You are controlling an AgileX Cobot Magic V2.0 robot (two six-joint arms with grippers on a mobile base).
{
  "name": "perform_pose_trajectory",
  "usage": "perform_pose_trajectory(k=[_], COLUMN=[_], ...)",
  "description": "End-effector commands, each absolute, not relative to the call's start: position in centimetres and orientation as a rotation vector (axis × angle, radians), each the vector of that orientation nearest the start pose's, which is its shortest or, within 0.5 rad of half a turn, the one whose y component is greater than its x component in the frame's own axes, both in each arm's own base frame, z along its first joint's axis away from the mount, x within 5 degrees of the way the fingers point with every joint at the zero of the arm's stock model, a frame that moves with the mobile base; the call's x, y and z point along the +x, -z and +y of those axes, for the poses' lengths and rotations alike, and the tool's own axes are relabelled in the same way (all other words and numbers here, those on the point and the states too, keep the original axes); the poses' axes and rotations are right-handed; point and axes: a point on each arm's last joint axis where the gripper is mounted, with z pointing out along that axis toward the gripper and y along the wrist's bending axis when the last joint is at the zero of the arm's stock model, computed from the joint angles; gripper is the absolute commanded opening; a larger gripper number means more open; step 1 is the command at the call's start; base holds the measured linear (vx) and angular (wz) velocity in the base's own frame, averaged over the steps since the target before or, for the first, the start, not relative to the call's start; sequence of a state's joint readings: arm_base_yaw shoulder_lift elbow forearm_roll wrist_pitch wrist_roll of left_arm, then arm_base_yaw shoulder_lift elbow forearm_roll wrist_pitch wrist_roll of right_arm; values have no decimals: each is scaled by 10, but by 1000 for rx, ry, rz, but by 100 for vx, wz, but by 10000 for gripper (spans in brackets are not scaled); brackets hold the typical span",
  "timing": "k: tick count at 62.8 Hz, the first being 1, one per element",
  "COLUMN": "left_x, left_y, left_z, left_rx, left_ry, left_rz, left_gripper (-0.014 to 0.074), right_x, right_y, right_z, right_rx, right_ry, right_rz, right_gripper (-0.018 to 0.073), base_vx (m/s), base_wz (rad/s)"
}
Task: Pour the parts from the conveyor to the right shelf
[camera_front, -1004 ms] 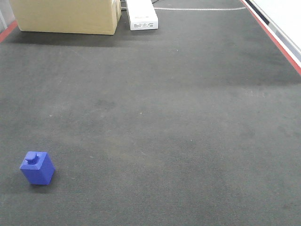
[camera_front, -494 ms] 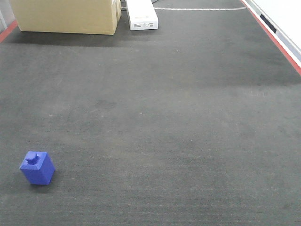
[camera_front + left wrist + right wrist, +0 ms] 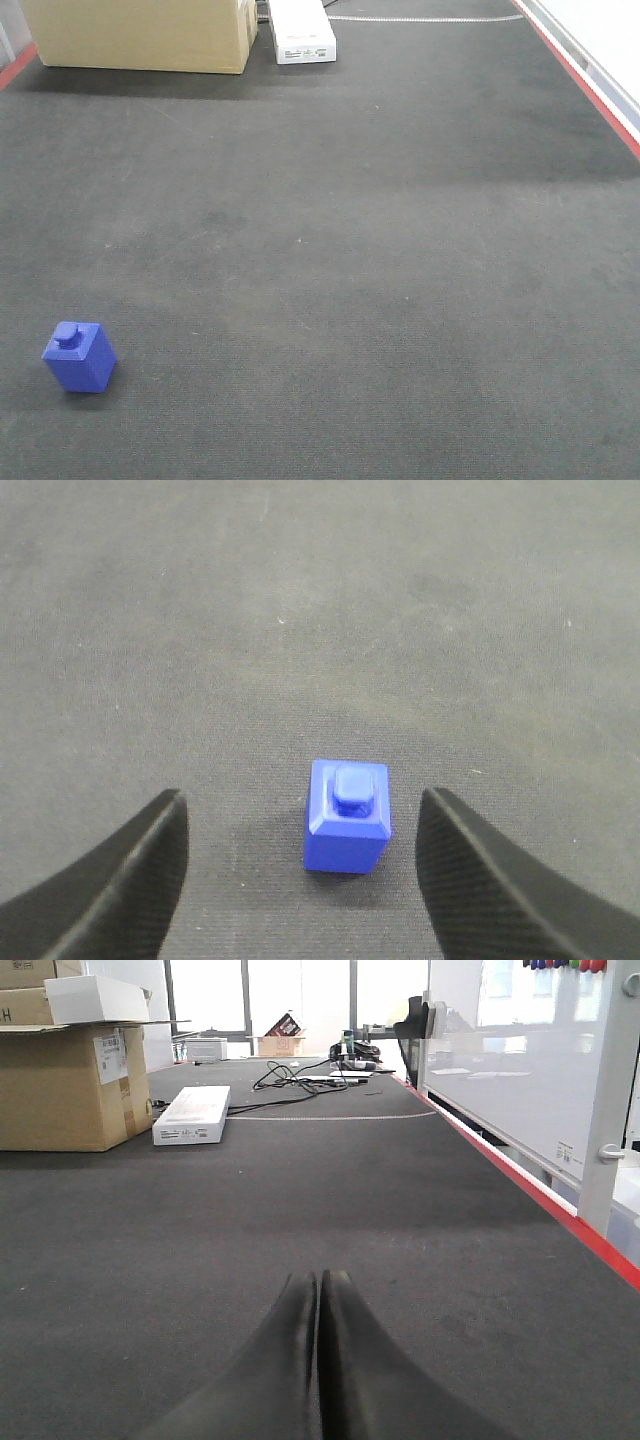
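Observation:
A small blue block (image 3: 79, 357) with a round knob on top stands on the dark grey conveyor belt (image 3: 350, 250) at the front left. In the left wrist view the block (image 3: 347, 816) appears upright between my two black fingers, touching neither. My left gripper (image 3: 300, 810) is open and hovers high above the belt, not yet at the block. My right gripper (image 3: 320, 1282) is shut and empty, well above the belt, pointing down its length. Neither gripper shows in the front view. The right shelf is out of view.
A cardboard box (image 3: 140, 35) and a flat white box (image 3: 300, 35) lie at the belt's far end. A red strip (image 3: 585, 80) edges the belt's right side. A white board panel (image 3: 520, 1060) stands along that side, with cables (image 3: 300, 1072) beyond.
The block stays in place; its knob now looks round, no longer smeared. A dark mark at the upper right edge has slid out of view. My left gripper has opened and moved slightly; nothing else moved.

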State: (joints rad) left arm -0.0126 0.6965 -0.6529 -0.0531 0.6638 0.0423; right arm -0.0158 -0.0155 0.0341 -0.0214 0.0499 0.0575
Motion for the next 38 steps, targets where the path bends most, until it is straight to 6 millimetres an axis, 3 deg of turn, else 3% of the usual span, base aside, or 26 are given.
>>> perform_pose_trajectory(k=[1, 16, 38], left_x=[146, 189, 249], left_y=[-338, -346, -325], left_z=[-7, -19, -28], left_rx=[66, 192, 293], left_ry=[47, 166, 257], left_rz=[2147, 2235, 2501], left_gripper=[468, 468, 468], right_x=[56, 56, 56], right_y=[-201, -201, -201], right_z=[-1, -1, -1], right_rx=[34, 34, 34], right_ry=[-14, -14, -14], right_rz=[1475, 1475, 1475], right_gripper=[-10, -10, -10], base_vx=[0, 0, 0], base_wz=[0, 0, 0])
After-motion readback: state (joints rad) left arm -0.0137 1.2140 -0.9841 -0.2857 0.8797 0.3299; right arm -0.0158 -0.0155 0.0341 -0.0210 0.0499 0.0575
